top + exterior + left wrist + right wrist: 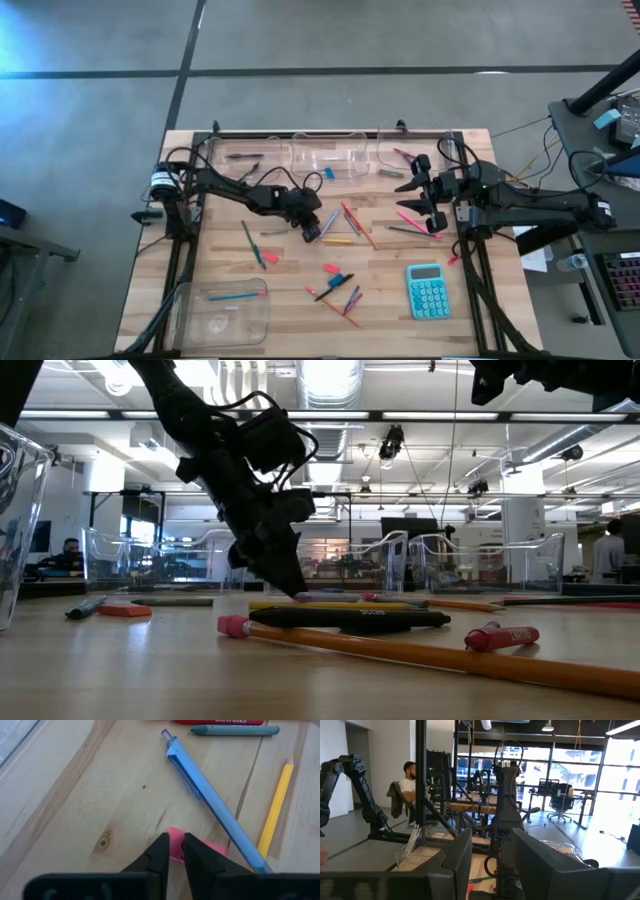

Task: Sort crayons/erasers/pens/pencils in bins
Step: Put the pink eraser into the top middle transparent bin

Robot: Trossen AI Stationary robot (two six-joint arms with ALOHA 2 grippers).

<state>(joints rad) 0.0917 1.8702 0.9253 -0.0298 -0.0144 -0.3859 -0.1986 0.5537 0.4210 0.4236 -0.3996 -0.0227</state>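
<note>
My left gripper [174, 844] [311, 233] is down at the table's middle, shut on a pink eraser [210, 849] that lies on the wood. Beside the eraser lie a light-blue pen-like stick [210, 800], a yellow pencil [275, 815], a red crayon [220, 721] and a grey-green crayon [235, 730]. My right gripper [427, 203] [495, 865] hangs raised over the table's right side, open, with nothing between its fingers. Three clear bins [325, 156] stand along the far edge and one [222, 310] at the near left. The near-left bin holds a blue stick. My left gripper pinches one end of the pink eraser [175, 834] between its two fingers. The fingers come from above, slanting down toward the table [295, 588]. The eraser lies flat on the wood, and most of it sticks out past one finger toward the blue stick.
Loose pencils, pens, crayons and erasers are scattered over the middle of the table [340, 285]. A teal calculator [428, 291] lies at the near right. In the low view a black pen [350, 618], an orange pencil [420, 652] and a red crayon [500, 637] lie near the front edge.
</note>
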